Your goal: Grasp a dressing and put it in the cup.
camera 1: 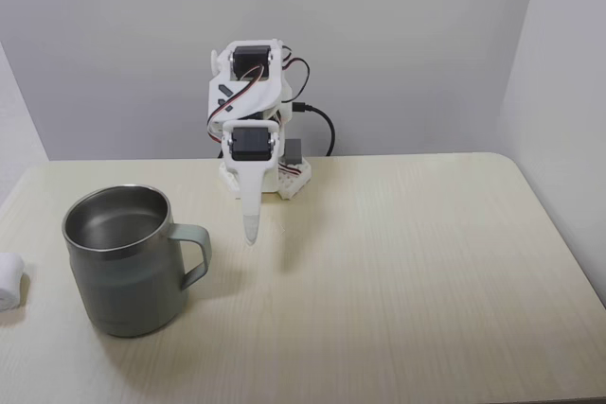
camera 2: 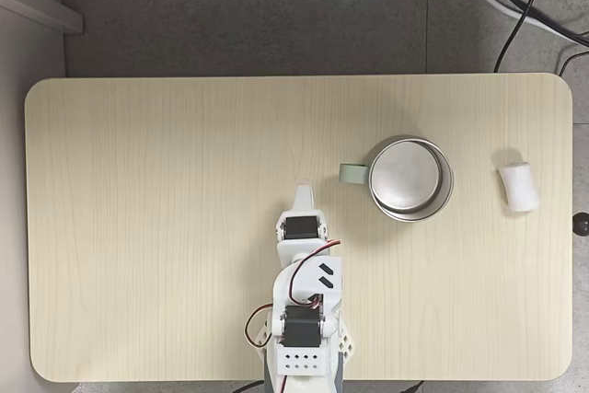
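Both fixed views show a pale wood-grain table [camera 2: 138, 181] with rounded corners, smooth and matte. On it stands the cup [camera 1: 123, 262], a broad steel mug with a grey-green matte wall, shiny rim and inside, and one looped handle turned toward the arm. The white plastic arm [camera 2: 304, 310] folds over its base, its claw [camera 1: 250, 231] pointing down above the table, fingers together and holding nothing. The dressing [camera 2: 518, 187], a small soft white roll, lies on its side beyond the cup, well apart from the claw.
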`<action>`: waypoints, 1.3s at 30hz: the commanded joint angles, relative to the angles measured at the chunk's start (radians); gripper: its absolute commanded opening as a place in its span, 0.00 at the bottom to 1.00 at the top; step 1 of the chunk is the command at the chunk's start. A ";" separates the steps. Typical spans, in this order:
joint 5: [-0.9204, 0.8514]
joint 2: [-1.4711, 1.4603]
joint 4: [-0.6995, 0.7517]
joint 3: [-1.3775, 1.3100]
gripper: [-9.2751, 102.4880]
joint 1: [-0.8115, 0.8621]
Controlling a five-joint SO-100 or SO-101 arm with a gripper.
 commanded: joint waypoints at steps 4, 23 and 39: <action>0.015 -0.006 -0.009 0.003 0.08 0.006; 0.012 -0.006 -0.012 0.003 0.08 0.000; 0.003 0.179 0.107 0.538 0.08 -0.014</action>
